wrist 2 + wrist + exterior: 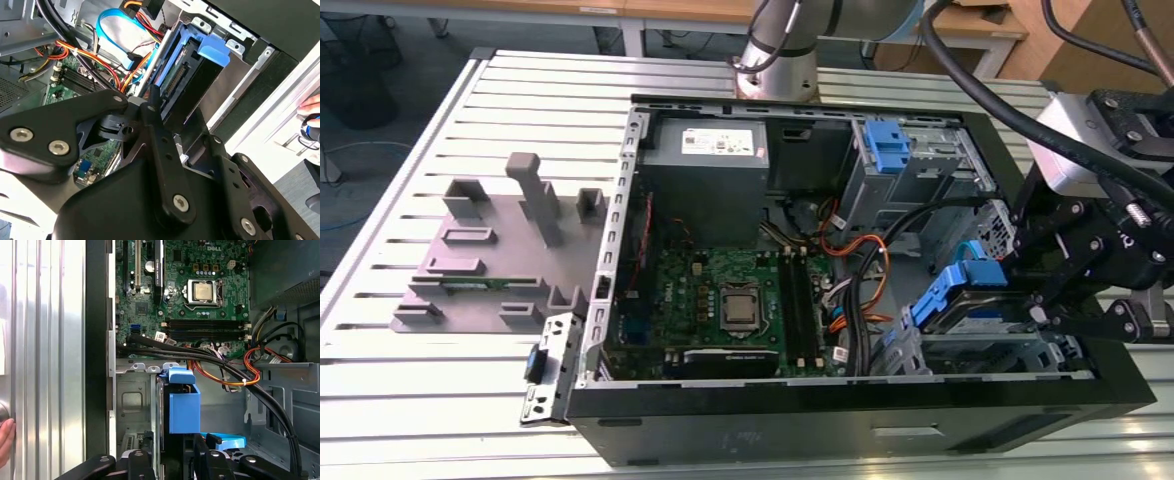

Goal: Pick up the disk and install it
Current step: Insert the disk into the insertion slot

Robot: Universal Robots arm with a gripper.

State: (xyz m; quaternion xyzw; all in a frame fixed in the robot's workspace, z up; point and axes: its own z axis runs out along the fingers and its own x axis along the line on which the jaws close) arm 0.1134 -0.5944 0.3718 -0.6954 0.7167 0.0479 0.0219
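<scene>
Now: disk gripped at the drive bay

In the exterior view, we see the gripper clamped on the disk. The disk is tilted over the drive bay of the computer case, on the exterior view's right. In the first wrist view, the disk stands on edge between the fingers, near the motherboard. In the second wrist view, the disk sits partly inside the bay's metal frame.

Slatted metal table, wooden desks

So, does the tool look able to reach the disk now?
Likely yes: the tool is right at the disk, which stands on edge in the drive cage; the cables run beside it, not across.
</scene>
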